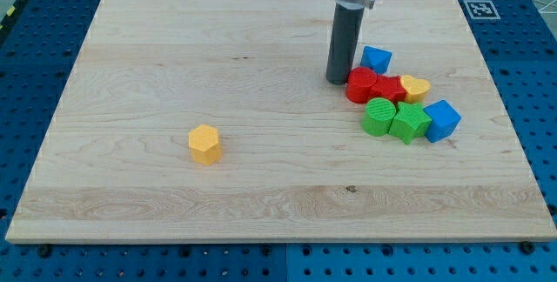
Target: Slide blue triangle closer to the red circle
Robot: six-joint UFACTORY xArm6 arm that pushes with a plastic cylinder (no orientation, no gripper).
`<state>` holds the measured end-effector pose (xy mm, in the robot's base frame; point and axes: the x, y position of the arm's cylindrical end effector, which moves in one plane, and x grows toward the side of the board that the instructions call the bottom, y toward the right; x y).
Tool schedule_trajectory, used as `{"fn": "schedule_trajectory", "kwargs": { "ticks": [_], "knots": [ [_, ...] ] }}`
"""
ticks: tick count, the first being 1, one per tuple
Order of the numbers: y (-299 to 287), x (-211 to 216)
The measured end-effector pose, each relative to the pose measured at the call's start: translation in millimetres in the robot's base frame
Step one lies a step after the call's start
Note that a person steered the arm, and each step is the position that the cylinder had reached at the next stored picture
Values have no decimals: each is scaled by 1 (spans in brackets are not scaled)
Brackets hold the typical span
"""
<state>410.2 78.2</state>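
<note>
The blue triangle (376, 58) lies at the view's right, just above and right of the red circle (360, 84). The two look close or touching. My tip (338, 80) stands on the board right beside the red circle's left side and left of the blue triangle. A second red block (388, 89) sits against the red circle's right.
A yellow heart-like block (416, 88) is right of the red blocks. Two green blocks (379, 116) (409, 122) and a blue cube (441, 120) lie just below them. A yellow hexagon (205, 144) sits alone at the view's lower left. The wooden board (174, 47) lies on a blue perforated table.
</note>
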Motion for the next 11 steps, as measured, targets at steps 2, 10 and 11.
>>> {"fn": "schedule_trajectory", "kwargs": {
  "ticks": [2,10,11],
  "knots": [
    [39,17],
    [33,-68],
    [33,-54]
  ]
}}
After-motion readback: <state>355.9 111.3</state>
